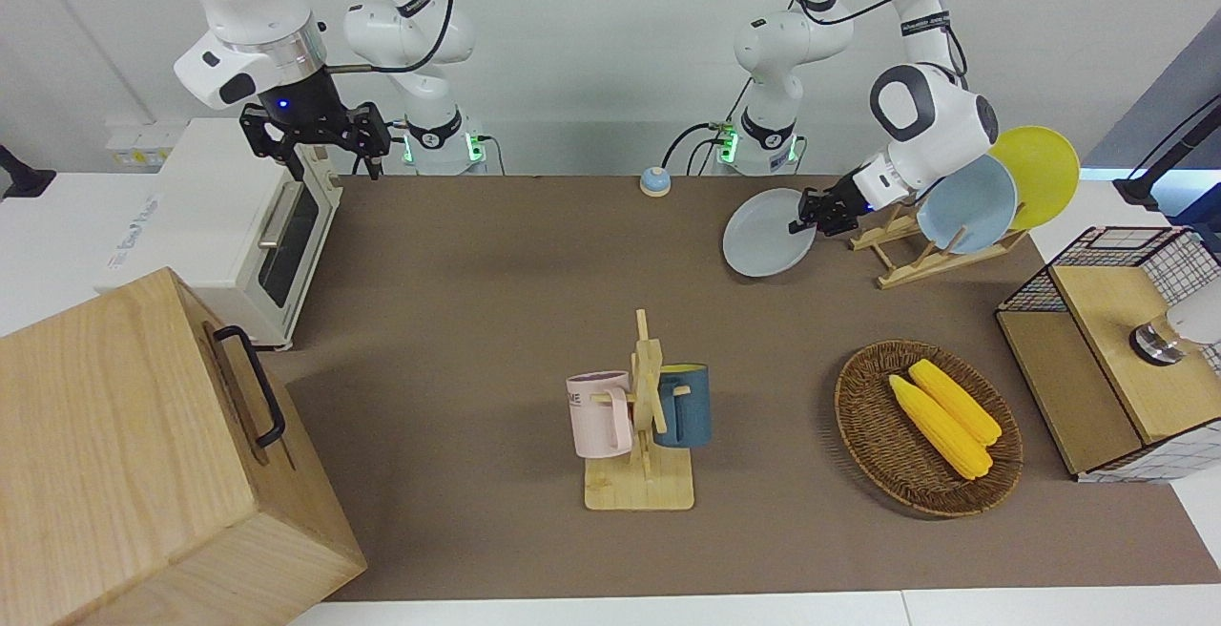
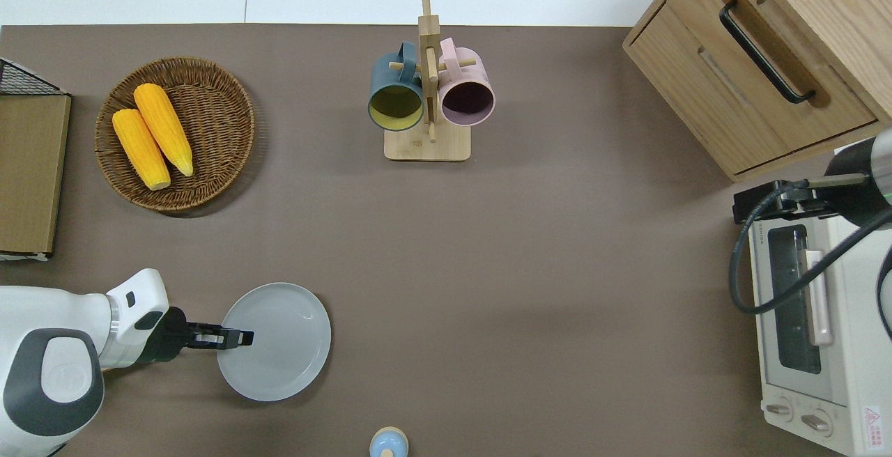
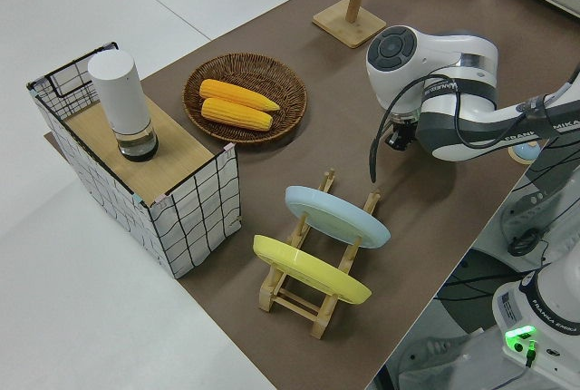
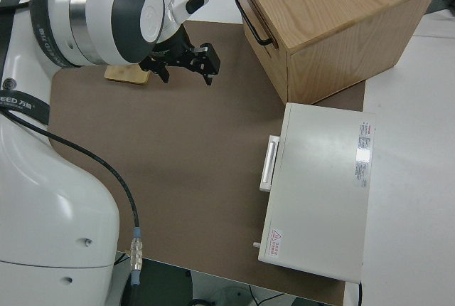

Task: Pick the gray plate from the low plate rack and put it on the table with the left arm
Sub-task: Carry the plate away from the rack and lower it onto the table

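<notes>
The gray plate (image 1: 763,237) is held by its rim in my left gripper (image 1: 806,216), nearly flat and low over the table (image 1: 496,273). It is beside the low plate rack (image 1: 906,259), toward the right arm's end. In the overhead view the left gripper (image 2: 237,337) is shut on the rim of the gray plate (image 2: 279,342). I cannot tell if the plate touches the mat. The rack (image 3: 308,304) holds a light blue plate (image 3: 335,216) and a yellow plate (image 3: 308,268). My right gripper (image 1: 315,135) is parked and open.
A mug stand (image 1: 641,416) with a pink and a blue mug stands mid-table. A wicker basket (image 1: 927,427) holds two corn cobs. A wire box (image 1: 1116,359), a wooden cabinet (image 1: 134,454), a toaster oven (image 1: 229,225) and a small blue bell (image 1: 654,181) stand around the edges.
</notes>
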